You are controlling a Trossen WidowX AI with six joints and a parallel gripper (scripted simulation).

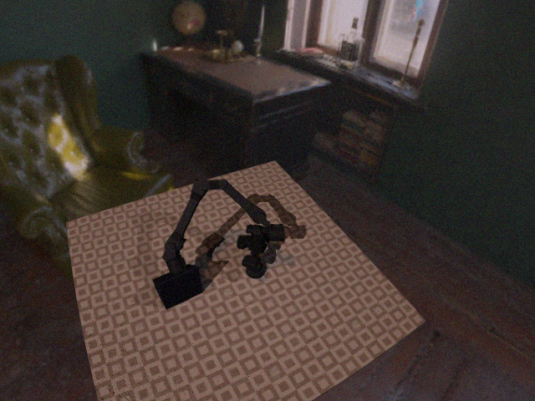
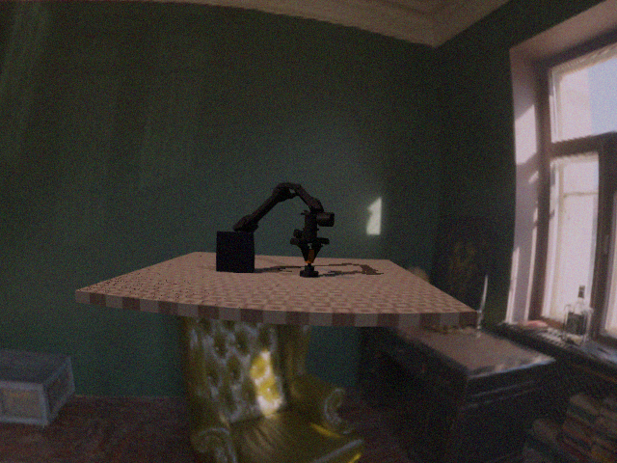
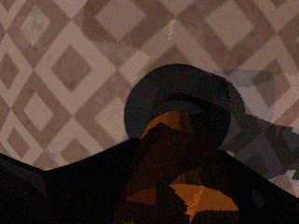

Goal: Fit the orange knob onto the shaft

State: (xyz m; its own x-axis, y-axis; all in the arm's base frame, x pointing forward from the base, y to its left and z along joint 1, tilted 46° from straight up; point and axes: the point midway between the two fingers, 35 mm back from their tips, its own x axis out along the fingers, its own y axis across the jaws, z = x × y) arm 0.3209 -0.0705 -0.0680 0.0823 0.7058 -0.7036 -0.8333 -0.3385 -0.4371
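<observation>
The orange knob (image 2: pixel 310 255) (image 3: pixel 205 196) is upright between the fingers of my gripper (image 2: pixel 309 261) (image 3: pixel 177 152), which is shut on it. The gripper points straight down over the dark round pedestal (image 1: pixel 256 273) (image 2: pixel 308 273) (image 3: pixel 140 100). In the wrist view the knob's lower end lies over the pedestal's middle and hides the shaft. In the exterior view the orange shows above the pedestal, with a narrow dark part between them; I cannot tell whether that is shaft or fingertips. The flat sides of hole and shaft are not visible.
The arm's dark box-shaped base (image 1: pixel 177 286) (image 2: pixel 235 251) stands on the checkered table (image 1: pixel 242 337) (image 2: pixel 209 293), to the left of the pedestal in the top and exterior views. The arm arches from it over to the pedestal. Its shadow falls across the table behind.
</observation>
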